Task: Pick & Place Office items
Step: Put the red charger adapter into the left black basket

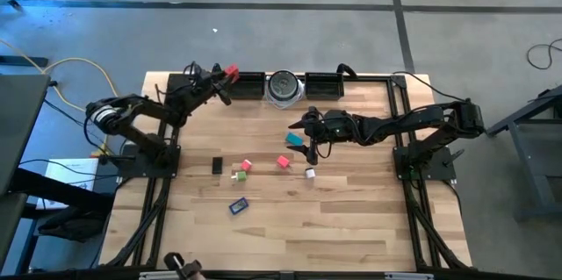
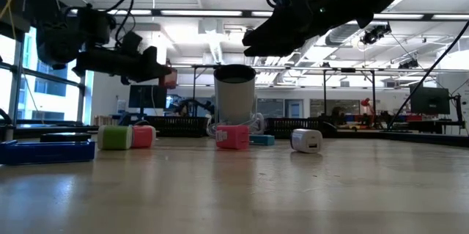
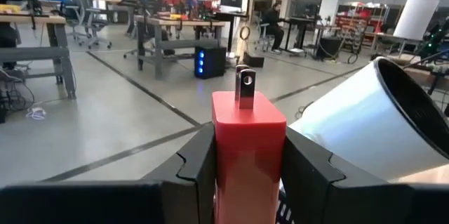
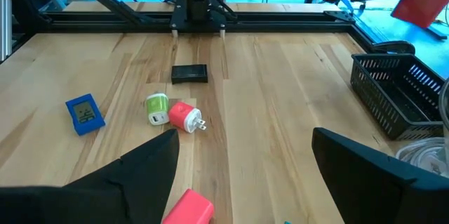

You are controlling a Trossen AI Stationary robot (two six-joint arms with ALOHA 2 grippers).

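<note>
Carrying a red plastic plug-shaped block (image 3: 248, 147) clenched between its fingers, the left hand (image 1: 225, 76) hangs over the long black mesh tray (image 1: 248, 84) at the bench's (image 1: 351, 218) far edge, beside the white cylindrical cup (image 1: 284, 87). This looks like the placing step; next it should lower and let go above the tray. The right hand (image 1: 313, 135) hovers with fingers spread, released, just above the small teal block (image 1: 294, 140), with the pink block (image 1: 284, 161) and white bit (image 1: 310, 173) lying near.
</note>
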